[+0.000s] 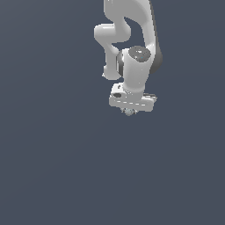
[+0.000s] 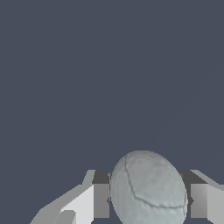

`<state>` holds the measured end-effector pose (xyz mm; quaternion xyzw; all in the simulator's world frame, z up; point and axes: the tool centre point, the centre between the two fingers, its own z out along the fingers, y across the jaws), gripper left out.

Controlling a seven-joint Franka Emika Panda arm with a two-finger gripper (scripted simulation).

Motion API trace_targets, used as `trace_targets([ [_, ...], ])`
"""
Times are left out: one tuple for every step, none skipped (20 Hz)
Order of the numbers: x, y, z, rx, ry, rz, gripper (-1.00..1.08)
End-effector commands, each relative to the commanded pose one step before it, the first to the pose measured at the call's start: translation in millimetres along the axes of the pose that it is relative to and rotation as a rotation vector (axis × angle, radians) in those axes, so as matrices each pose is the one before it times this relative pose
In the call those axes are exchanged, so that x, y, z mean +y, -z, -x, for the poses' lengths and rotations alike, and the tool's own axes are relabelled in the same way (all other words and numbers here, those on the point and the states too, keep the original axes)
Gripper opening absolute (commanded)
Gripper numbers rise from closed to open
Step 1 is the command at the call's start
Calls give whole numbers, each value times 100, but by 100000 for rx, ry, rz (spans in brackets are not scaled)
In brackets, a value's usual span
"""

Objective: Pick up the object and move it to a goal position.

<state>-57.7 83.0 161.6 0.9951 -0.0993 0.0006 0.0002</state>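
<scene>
Gripping the ball, the white gripper (image 1: 128,111) hangs from the arm (image 1: 132,39) in the upper middle of the exterior view, pointing down at the floor. Its two fingers (image 2: 89,202) are drawn in most of the way, and the wrist view shows them pressed against either side of the ball (image 2: 148,189), one finger at each flank, with no gap visible between pad and ball. In the exterior view the ball (image 1: 128,112) shows only as a small pale dot peeking out just under the gripper's wide body. Up close it is pale grey and rounded, with faint seam-like lines curving across it. Whether it is lifted off the ground or resting on it cannot be told from these views. Judging by this, the grasp is made and the carrying step is in hand; no goal marker is visible in either picture. To carry well, the fingers should hold their squeeze steady, and the arm should travel smoothly without jerks, since so small and round a thing could roll out of a two-sided pinch. From the exterior view's left across to its right, the ground (image 1: 48,167) is one flat, unbroken dark slate-blue field, with no walls, edges, furniture or shadows to be made out.
</scene>
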Motion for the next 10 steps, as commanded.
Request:
trace_targets([
  [-713,1626,338,-78,-74,60,-100],
  [-242,515,85,0,0,0,-100],
  [-214,452,71,0,0,0,-100],
  [-186,389,58,0,0,0,-100],
  [-158,326,46,0,0,0,-100],
  [-129,265,36,0,0,0,-100],
  [-89,199,20,-27,-8,-40,-100],
  [-72,146,18,0,0,0,-100],
  [-43,87,11,0,0,0,-100],
  [-14,29,3,0,0,0,-100],
])
